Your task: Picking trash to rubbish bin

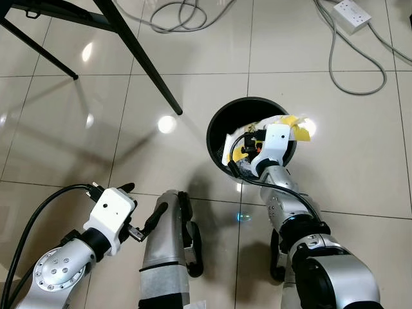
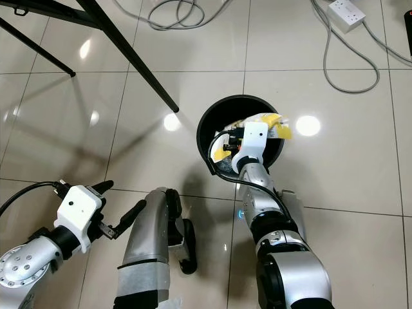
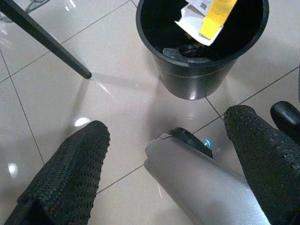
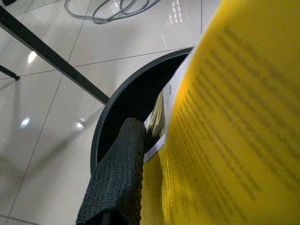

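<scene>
Bin [image 1: 219, 122] contents mostly hidden by the right gripper [image 1: 252, 143] and wrapper [image 1: 293, 127]; dark debris at the bottom is unclear. Right arm reaches over the bin at 1 o'clock, fingers clenched on the yellow-white wrapper above the opening. Left gripper [image 1: 140, 212] hangs low at 8 o'clock, fingers spread, empty.

The bin [image 1: 219, 132] is a round black plastic tub standing upright on the pale tiled floor, its mouth open. Dark rubbish lies at its bottom. Over its open top sits the trash [image 1: 293, 127], a crumpled piece of white and yellow packaging with small dark print on the yellow side; it leans across the rim on the robot's right, part of it hanging inside the bin.
</scene>
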Robot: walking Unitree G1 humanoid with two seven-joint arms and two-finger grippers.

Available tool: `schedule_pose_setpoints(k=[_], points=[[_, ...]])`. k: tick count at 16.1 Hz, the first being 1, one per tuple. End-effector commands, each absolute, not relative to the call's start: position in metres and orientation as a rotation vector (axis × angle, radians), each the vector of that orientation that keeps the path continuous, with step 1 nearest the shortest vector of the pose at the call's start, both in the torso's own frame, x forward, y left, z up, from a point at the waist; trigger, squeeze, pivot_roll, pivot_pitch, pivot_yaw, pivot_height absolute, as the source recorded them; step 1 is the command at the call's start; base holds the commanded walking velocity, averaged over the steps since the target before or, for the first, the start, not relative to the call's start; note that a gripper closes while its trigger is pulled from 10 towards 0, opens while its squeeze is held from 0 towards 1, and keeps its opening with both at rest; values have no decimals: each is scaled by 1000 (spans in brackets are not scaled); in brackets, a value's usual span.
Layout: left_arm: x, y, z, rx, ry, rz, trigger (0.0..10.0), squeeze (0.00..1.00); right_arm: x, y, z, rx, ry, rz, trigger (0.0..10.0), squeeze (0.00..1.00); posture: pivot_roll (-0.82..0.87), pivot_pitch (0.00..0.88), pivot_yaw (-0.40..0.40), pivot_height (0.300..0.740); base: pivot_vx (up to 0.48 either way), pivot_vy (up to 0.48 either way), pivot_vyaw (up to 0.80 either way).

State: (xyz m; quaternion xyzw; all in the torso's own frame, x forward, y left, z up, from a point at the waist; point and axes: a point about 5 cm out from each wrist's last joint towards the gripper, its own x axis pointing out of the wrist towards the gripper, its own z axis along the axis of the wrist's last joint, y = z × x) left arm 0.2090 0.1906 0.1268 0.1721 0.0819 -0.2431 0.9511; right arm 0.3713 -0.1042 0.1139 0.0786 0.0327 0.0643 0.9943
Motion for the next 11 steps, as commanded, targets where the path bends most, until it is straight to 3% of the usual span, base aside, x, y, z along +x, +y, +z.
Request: schedule_pose_setpoints(k=[1,11], points=[[203,196,123,356,203,-483,10000,0,366,-101,102,161,105,128,10000,1000,238,527,215,560,0,0,0],[204,196,123,360,205,-500,10000,0,366,-108,99,154,107,95,10000,1000,237,520,223,560,0,0,0]])
